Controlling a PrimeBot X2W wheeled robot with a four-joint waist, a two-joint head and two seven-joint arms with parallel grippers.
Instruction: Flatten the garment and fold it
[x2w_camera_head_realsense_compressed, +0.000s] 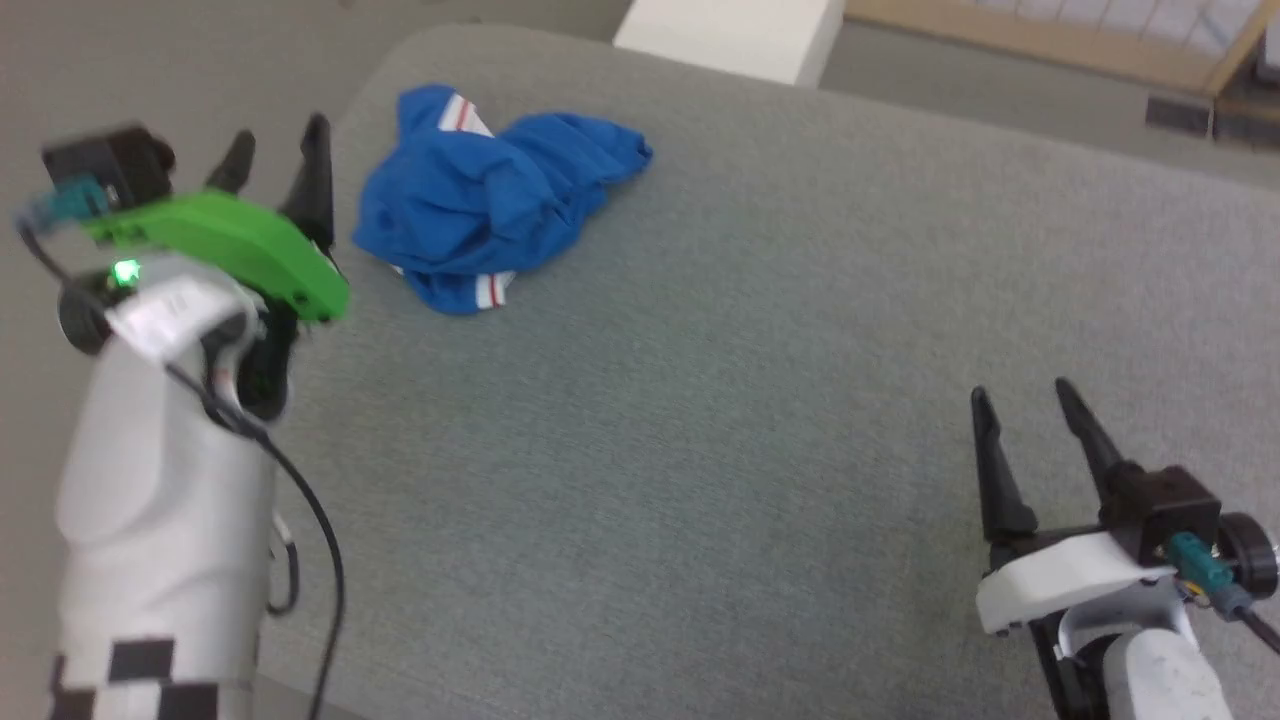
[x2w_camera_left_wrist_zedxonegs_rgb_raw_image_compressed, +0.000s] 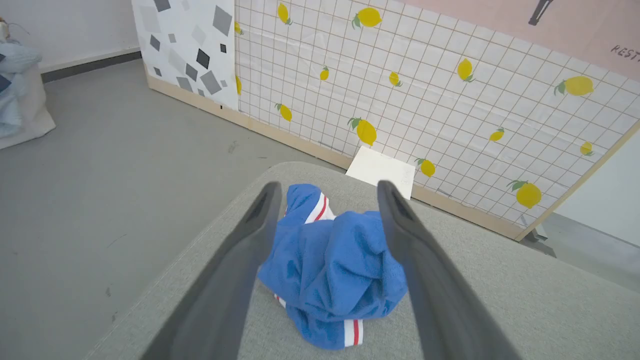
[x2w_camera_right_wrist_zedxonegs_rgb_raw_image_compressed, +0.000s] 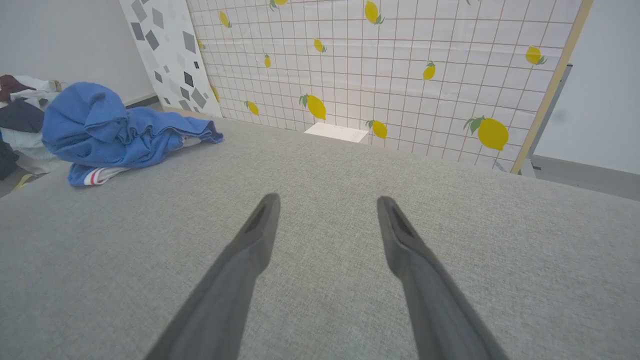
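The garment (x2w_camera_head_realsense_compressed: 480, 205), a royal-blue shirt with red-and-white striped trim, lies crumpled in a heap at the far left of the grey padded table (x2w_camera_head_realsense_compressed: 700, 450). My left gripper (x2w_camera_head_realsense_compressed: 278, 150) stands open just left of the heap, above the table's left edge. In the left wrist view the garment (x2w_camera_left_wrist_zedxonegs_rgb_raw_image_compressed: 332, 265) shows between and beyond the spread fingers (x2w_camera_left_wrist_zedxonegs_rgb_raw_image_compressed: 250, 240), which hold nothing. My right gripper (x2w_camera_head_realsense_compressed: 1020, 397) is open near the table's front right, far from the shirt. The right wrist view has the garment (x2w_camera_right_wrist_zedxonegs_rgb_raw_image_compressed: 115, 132) at the far left and bare table between its fingers (x2w_camera_right_wrist_zedxonegs_rgb_raw_image_compressed: 250, 250).
A white box (x2w_camera_head_realsense_compressed: 735, 35) stands on the floor beyond the table's far edge. A lemon-patterned grid panel (x2w_camera_left_wrist_zedxonegs_rgb_raw_image_compressed: 450, 90) and a terrazzo panel (x2w_camera_left_wrist_zedxonegs_rgb_raw_image_compressed: 185, 50) stand behind it. Piled clothes (x2w_camera_right_wrist_zedxonegs_rgb_raw_image_compressed: 20, 125) lie past the table's left side. Grey floor (x2w_camera_left_wrist_zedxonegs_rgb_raw_image_compressed: 100, 165) surrounds the table.
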